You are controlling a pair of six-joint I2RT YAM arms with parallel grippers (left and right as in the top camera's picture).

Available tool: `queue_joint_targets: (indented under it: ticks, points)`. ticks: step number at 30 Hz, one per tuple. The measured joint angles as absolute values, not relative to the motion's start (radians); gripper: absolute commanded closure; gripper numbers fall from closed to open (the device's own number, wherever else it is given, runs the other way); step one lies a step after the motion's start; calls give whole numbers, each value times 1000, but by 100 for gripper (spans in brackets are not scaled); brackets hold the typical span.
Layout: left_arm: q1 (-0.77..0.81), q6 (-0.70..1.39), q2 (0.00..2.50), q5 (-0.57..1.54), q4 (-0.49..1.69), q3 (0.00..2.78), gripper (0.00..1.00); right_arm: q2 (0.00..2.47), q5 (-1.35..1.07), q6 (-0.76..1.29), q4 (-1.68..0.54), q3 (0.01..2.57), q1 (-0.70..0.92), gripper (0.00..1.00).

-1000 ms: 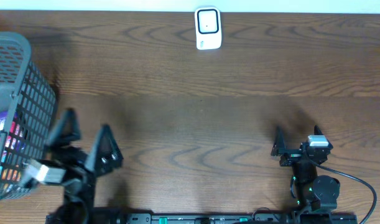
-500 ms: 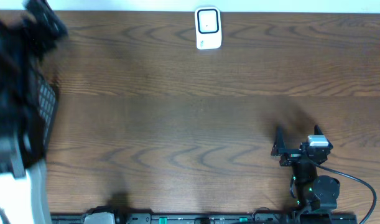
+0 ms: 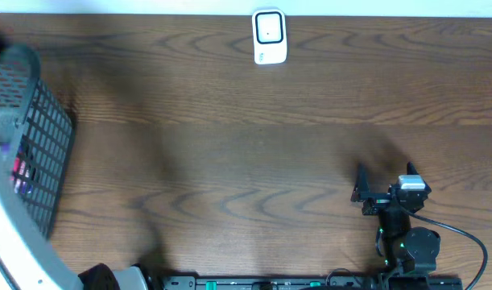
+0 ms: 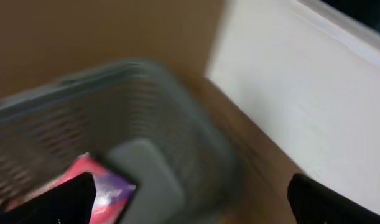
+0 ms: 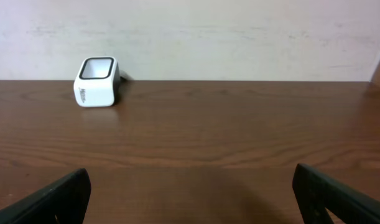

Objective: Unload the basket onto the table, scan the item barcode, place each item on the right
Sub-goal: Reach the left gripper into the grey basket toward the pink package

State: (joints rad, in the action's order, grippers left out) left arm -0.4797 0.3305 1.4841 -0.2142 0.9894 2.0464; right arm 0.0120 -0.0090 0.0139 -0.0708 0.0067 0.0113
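Step in hand looks like fishing the item out: the left hand point(image 4: 190, 183), spread wide and empty, is over the grey plastic mesh basket point(image 3: 44, 137) at the left end of the dark wooden counter point(image 3: 254, 145). I'd drop in clear of the rim and pinch an edge, leaving the barcode uncovered. The basket holds a pink and purple packet point(image 4: 93, 186); the rest is too blurry to call. The right hand point(image 5: 190, 186) is wide open too, empty, facing the small white box-shaped scanner point(image 5: 96, 81).

grey basket point(image 4: 132, 66) blurred | pink packet point(image 4: 85, 172) inside | gripper point(image 4: 193, 201) jaws wide apart
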Motion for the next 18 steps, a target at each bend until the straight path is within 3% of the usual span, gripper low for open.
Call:
queue_joint_targets:
  ticks: [7, 18]
  points:
    - [-756, 543, 1517, -186, 1092, 2045, 2, 12, -9, 14, -71, 7, 11, 1]
    - [-838, 637, 1724, -111, 1240, 1964, 2, 12, -9, 14, -71, 7, 11, 1]
